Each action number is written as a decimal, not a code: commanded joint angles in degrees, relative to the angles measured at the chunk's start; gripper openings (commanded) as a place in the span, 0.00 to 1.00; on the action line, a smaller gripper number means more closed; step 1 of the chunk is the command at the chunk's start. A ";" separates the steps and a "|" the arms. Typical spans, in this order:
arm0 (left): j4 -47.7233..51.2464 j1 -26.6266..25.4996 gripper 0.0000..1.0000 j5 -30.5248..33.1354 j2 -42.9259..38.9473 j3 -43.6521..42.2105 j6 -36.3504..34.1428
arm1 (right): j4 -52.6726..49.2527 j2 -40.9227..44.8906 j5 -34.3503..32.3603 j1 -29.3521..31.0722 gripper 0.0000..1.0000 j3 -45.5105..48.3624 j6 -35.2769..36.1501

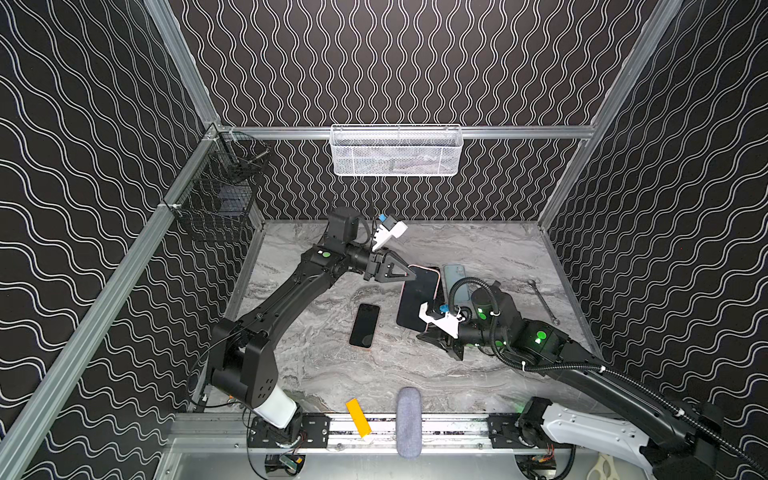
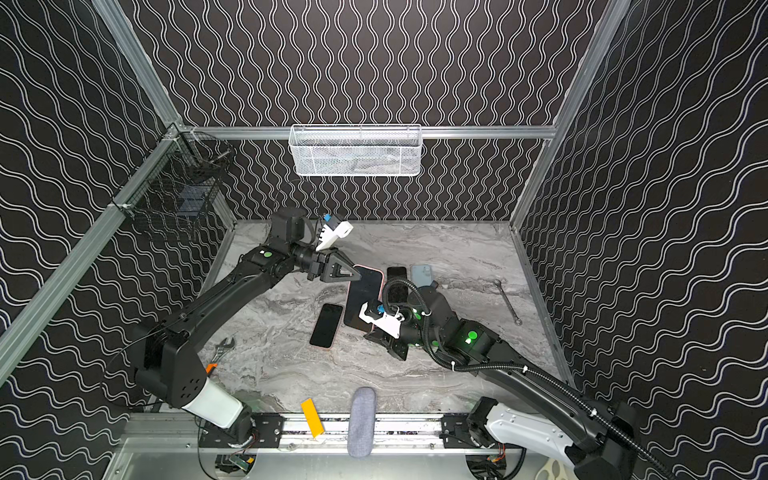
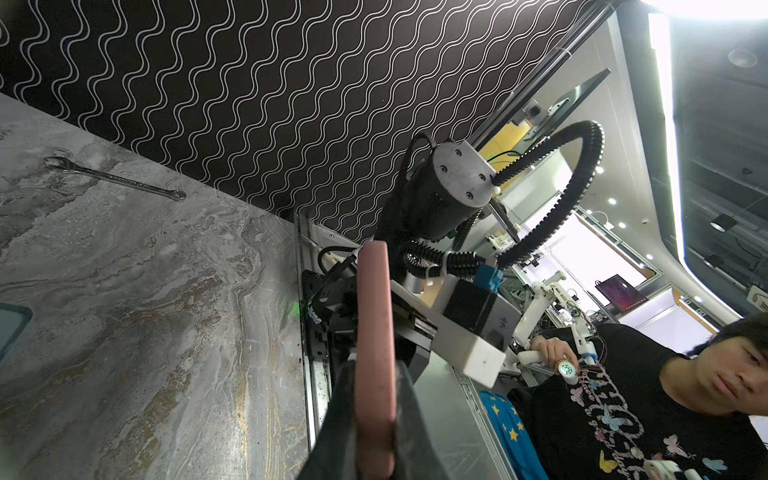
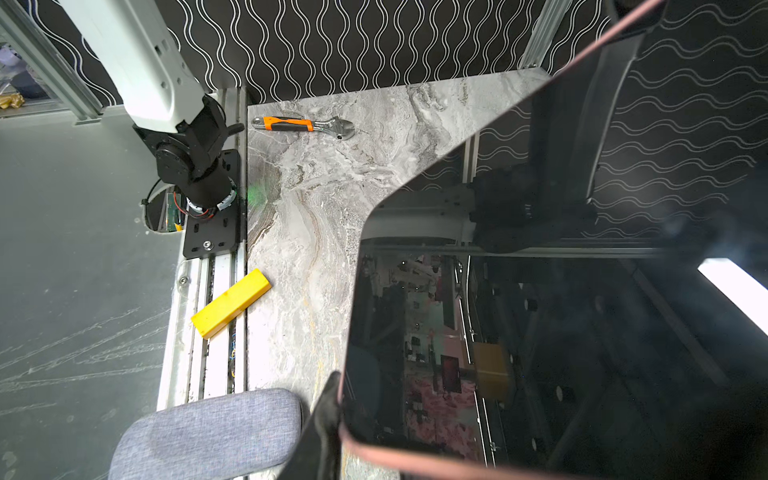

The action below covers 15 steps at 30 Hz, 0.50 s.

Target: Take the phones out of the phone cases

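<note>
Left gripper (image 1: pixel 412 275): jaws closed on the end rim of the pink rubbery phone case (image 3: pixel 374 353). Large black-screened phone (image 1: pixel 417 299) sits in that case, spanning from the left fingertips to the right gripper (image 1: pixel 424 335). Right jaws are at its opposite corner; clamped or merely touching, cannot tell.

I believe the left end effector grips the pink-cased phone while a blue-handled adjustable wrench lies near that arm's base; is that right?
Nearly: the adjustable wrench has an orange handle, not blue, as the right wrist view shows. The left end effector does grip the pink-cased phone.
</note>
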State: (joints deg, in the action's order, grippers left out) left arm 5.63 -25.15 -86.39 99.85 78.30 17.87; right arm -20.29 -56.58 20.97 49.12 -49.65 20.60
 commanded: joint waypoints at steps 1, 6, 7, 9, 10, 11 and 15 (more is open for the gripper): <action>-1.47 -0.21 0.00 0.60 0.05 0.84 0.00 | 3.60 0.45 -1.11 0.10 0.24 0.03 1.43; -1.43 -0.72 0.00 0.56 1.08 1.99 0.76 | 4.30 1.42 -1.37 0.17 0.23 0.87 1.54; -1.43 -0.91 0.00 0.61 1.17 2.10 0.62 | 4.13 1.42 -1.46 0.18 0.23 0.78 1.55; -1.51 -1.33 0.00 0.46 1.98 2.59 0.79 | 4.27 1.55 -1.42 0.42 0.23 0.69 1.46; -1.49 -1.31 0.00 0.06 2.67 2.89 0.91 | 4.51 1.54 -1.29 0.60 0.23 0.69 1.61; -1.53 -1.31 0.00 -0.14 3.35 3.17 1.02 | 4.70 1.53 -1.37 0.77 0.22 0.69 1.72; -1.45 -1.50 0.00 -0.14 5.80 4.09 1.30 | 4.21 1.16 -1.90 1.40 0.22 0.10 2.09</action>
State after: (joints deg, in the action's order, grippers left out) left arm 5.32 -26.26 -88.03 104.40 81.62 19.29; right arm -20.01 -55.35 18.83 50.06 -48.88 20.64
